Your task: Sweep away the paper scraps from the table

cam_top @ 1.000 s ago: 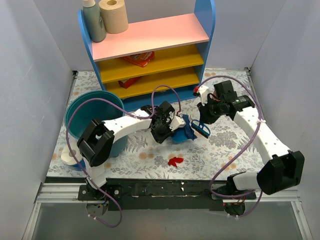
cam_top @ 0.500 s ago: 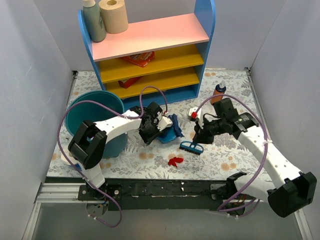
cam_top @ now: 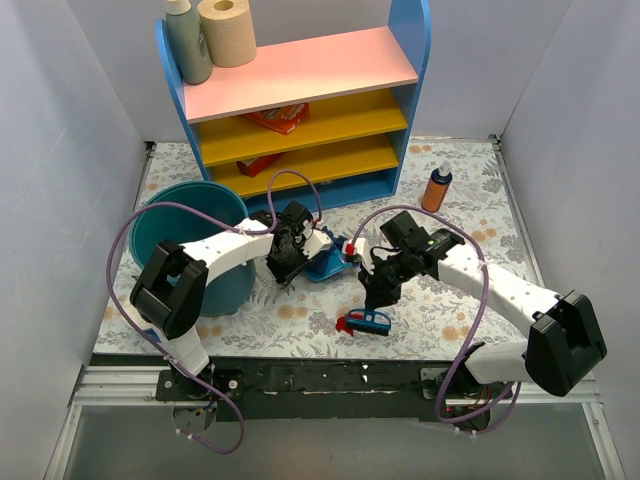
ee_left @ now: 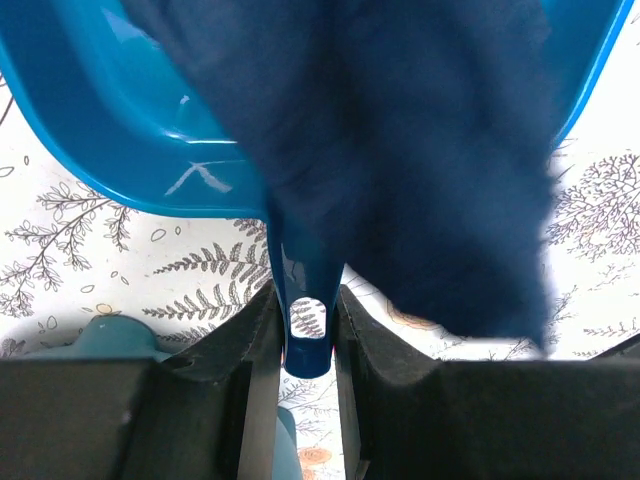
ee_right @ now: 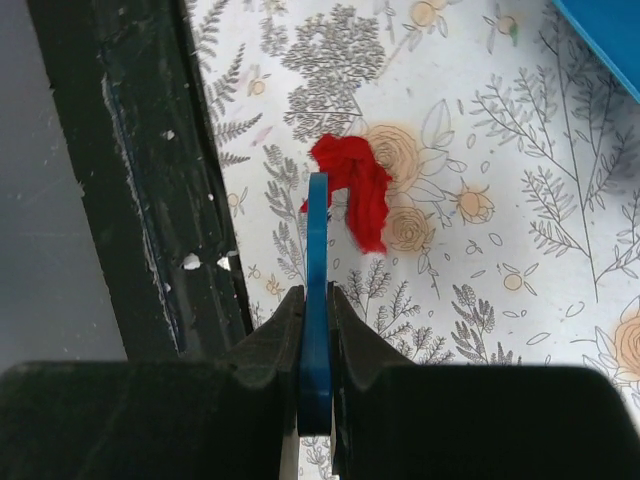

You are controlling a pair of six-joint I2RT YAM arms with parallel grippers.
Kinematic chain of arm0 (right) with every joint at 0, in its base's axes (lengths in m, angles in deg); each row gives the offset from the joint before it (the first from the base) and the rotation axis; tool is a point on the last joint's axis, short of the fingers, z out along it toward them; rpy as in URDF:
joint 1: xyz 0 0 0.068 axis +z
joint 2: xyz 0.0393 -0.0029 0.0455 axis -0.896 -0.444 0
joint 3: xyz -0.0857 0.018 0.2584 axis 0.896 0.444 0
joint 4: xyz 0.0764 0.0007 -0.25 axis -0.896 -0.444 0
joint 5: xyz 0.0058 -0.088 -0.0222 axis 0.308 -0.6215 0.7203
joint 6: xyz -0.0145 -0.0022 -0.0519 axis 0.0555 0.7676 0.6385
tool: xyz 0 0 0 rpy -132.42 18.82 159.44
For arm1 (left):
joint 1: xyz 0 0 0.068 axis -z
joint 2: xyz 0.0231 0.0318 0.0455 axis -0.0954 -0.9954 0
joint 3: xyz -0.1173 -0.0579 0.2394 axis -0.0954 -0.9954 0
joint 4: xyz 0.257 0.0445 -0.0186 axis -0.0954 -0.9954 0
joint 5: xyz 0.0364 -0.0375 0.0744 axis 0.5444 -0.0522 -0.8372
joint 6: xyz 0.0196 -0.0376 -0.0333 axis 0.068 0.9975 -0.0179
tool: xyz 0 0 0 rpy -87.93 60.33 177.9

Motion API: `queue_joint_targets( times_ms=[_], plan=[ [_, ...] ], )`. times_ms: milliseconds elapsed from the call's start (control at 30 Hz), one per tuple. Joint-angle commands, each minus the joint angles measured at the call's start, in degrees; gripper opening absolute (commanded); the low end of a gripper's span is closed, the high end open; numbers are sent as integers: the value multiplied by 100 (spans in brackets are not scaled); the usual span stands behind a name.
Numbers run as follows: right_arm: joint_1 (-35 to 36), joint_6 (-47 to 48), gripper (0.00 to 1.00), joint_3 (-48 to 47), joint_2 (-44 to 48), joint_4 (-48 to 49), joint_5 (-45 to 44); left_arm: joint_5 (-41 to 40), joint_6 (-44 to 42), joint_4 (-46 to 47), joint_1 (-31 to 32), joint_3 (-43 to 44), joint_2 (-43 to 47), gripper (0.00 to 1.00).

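Right hand [ee_right: 316, 300], clenched on the brush [ee_right: 316, 240], dropped beside the red scrap [ee_right: 355, 190]; left hand [ee_left: 305, 330] grips the dustpan [ee_left: 150, 130]; sweep low toward 11 o'clock, top view.

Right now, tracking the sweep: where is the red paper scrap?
Top view: the red scrap lies centre-front on the table, by the black rail, beside the brush.

Blurred dark-blue mass [ee_left: 420, 150] covers much of dustpan [ee_left: 130, 130] and table [ee_left: 110, 260]

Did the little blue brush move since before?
Yes. The brush, gripped by the right pincer, came away from the shelf unit toward the black front rail, right up to the red paper scrap.
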Motion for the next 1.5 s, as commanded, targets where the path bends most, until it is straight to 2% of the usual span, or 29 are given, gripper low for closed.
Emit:
queue_joint_targets(
  times_ms=[0, 100, 200, 333, 433, 633, 800, 1000, 1167, 1300, 1467],
  plan=[
    [2, -1062, 1, 111, -163, 637, -446, -95, -63, 18, -60, -95, 425, 0],
    [-112, -1363, 1, 207, -216, 699, -903, -78, -63, 26, -87, -121, 461, 0],
    [-524, -1547, 1, 234, -260, 603, -1282, -78, -90, -9, -87, -113, 443, 0],
    [-1770, -1785, 1, 147, -383, 391, -1319, -95, -168, -114, -78, -156, 452, 0],
    [-2019, -1671, 1, 59, -296, 365, -1275, -174, -274, -175, -87, -244, 496, 0],
    [-2037, -1697, 1, -415, 21, 277, -721, -227, -195, -465, -87, -271, 487, 0],
    [-2037, -1697, 1, -1328, 92, 470, -1194, -385, -160, -632, -87, -253, 479, 0],
    [-2037, -1793, 1, -1840, -575, 1015, -1950, -763, -353, -791, -78, -8, 250, 0],
    [-2011, -2074, 1, -2060, -1428, 1392, -2241, -921, -441, -800, -69, 177, -75, 0],
    [-1985, -2460, 1, -2200, -1999, 1446, -2032, -965, -450, -791, -8, 361, -338, 0],
    [-1704, -2831, 1, -2078, -2220, 1674, -1531, -930, -441, -782, 141, 651, -655, 0]
  ],
)
